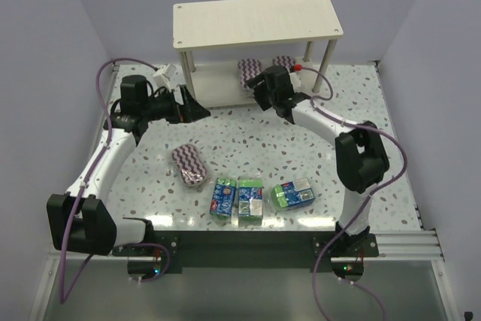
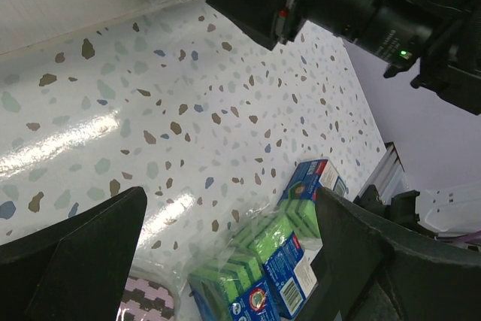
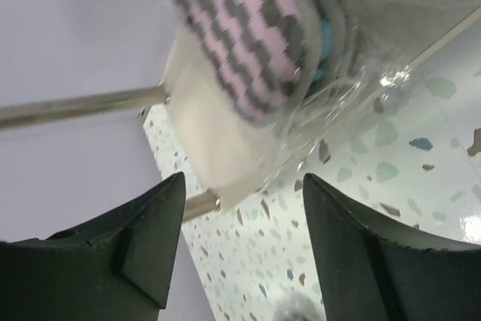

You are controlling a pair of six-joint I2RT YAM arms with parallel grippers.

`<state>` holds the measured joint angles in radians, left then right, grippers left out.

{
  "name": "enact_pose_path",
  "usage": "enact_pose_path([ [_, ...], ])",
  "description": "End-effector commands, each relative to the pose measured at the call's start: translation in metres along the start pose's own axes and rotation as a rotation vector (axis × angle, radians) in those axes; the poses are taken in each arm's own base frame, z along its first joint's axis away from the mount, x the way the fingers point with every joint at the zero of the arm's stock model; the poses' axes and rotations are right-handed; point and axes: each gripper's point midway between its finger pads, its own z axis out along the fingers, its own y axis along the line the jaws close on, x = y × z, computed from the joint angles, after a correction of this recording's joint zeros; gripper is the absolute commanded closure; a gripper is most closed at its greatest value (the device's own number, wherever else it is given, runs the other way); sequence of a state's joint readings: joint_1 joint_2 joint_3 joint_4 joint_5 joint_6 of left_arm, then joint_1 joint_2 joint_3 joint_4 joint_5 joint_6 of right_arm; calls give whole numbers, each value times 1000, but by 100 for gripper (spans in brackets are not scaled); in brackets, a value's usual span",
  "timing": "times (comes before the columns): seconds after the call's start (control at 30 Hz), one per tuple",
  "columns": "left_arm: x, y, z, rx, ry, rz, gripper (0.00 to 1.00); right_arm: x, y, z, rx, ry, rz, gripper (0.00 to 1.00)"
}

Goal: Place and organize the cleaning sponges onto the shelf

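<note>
While the right gripper (image 3: 240,186) stands parted and empty, a striped sponge (image 3: 240,28) lies just past its tips on the lower board (image 3: 207,140) of the shelf (image 1: 255,24), its far end cut off. The left gripper (image 2: 233,201), also spread, hangs above the green packs (image 2: 263,257), which are partly cut off below.

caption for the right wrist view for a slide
Open right end effector facing a zigzag sponge on the shelf's lower board.

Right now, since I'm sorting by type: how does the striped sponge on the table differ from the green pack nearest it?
The striped sponge is oval with maroon-and-white zigzags; the green pack is rectangular, green and blue. The striped sponge is the only such one on the table; the green pack sits beside another pack. Both lie on the table, not yet on the shelf.
</note>
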<state>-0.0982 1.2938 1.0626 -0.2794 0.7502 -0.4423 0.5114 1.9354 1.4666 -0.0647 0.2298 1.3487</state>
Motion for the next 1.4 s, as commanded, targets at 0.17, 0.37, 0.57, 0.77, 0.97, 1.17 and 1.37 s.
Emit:
enact_pose_path([
  [0.17, -1, 16, -16, -117, -44, 5, 2, 25, 33, -103, -173, 261, -221, 33],
  [0.37, -2, 50, -33, -283, -102, -87, 4, 133, 5, -143, -151, 627, -450, 62],
  [0.57, -16, 67, -58, -410, -197, -137, 3, 211, -18, -179, -122, 804, -539, 70],
  [0.77, -11, 72, -73, -484, -235, -179, 2, 250, -44, -209, -34, 840, -587, 56],
  [0.97, -6, 65, -85, -496, -270, -199, 1, 280, -63, -221, 37, 809, -568, 44],
  [1.17, -4, 56, -91, -483, -288, -203, 1, 286, -67, -203, 78, 695, -504, 43],
  [1.37, -2, 53, -95, -481, -290, -202, 1, 301, -80, -190, 147, 638, -487, 39],
])
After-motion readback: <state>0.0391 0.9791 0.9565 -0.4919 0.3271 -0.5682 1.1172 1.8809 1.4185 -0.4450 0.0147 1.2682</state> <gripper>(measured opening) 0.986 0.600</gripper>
